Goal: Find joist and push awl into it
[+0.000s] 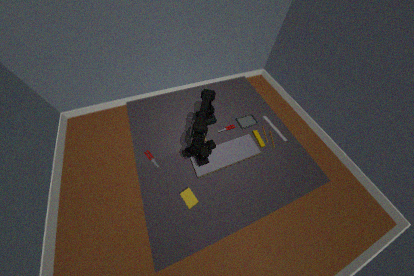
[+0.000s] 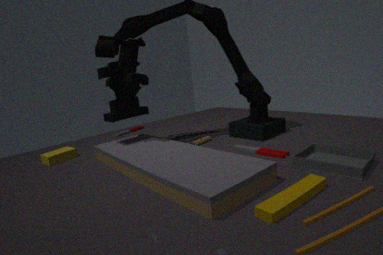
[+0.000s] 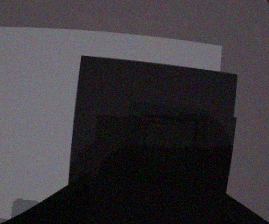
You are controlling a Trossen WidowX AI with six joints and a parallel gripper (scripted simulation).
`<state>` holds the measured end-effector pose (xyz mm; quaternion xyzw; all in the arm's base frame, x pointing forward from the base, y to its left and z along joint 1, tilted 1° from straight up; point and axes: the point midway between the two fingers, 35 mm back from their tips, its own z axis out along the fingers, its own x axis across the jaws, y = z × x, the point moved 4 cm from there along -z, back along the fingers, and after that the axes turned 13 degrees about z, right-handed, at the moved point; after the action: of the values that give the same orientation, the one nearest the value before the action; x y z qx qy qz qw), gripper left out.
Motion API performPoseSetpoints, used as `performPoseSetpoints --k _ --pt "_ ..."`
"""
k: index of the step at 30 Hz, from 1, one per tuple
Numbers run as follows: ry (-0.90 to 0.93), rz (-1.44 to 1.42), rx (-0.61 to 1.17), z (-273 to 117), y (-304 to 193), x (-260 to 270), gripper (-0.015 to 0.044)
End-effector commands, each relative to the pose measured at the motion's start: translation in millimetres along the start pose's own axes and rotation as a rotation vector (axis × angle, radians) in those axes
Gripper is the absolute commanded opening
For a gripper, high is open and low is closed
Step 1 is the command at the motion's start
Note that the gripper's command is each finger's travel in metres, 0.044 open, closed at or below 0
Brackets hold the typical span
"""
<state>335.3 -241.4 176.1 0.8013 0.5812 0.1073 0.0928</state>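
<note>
My gripper (image 1: 200,153) (image 2: 125,101) is shut on the stud finder (image 1: 203,161) (image 2: 126,114) (image 3: 150,85), a dark flat block held level in the air above one end of the panel. No light shows on it. The pale floor panel (image 1: 232,152) (image 2: 187,162) (image 3: 30,100) lies below and shows no hole that I can make out. The open grey tray (image 1: 246,121) (image 2: 335,163) is empty. One red-handled tool (image 1: 230,127) (image 2: 272,152) lies between panel and tray; another (image 1: 149,155) (image 2: 136,128) lies beyond the panel's other end. I cannot tell which is the awl.
A yellow bar (image 1: 258,138) (image 2: 290,199) lies beside the panel's tray-side end, with two thin orange sticks and a white strip (image 1: 275,128) past it. A yellow block (image 1: 189,198) (image 2: 59,156) lies off the opposite end. A small tan piece (image 2: 203,140) lies behind the panel.
</note>
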Motion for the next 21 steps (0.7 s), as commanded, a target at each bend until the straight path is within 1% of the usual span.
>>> performPoseSetpoints --k 1,6,9,21 --pt "-0.004 -0.007 -0.022 -24.0 4.7 1.8 0.0000" --pt "-0.003 -0.010 -0.022 -24.6 5.0 3.0 0.0000" --pt "0.004 -0.033 -0.021 -22.9 6.9 13.4 0.0000" --pt "0.059 -0.218 -0.010 -12.5 12.4 95.6 0.0000"
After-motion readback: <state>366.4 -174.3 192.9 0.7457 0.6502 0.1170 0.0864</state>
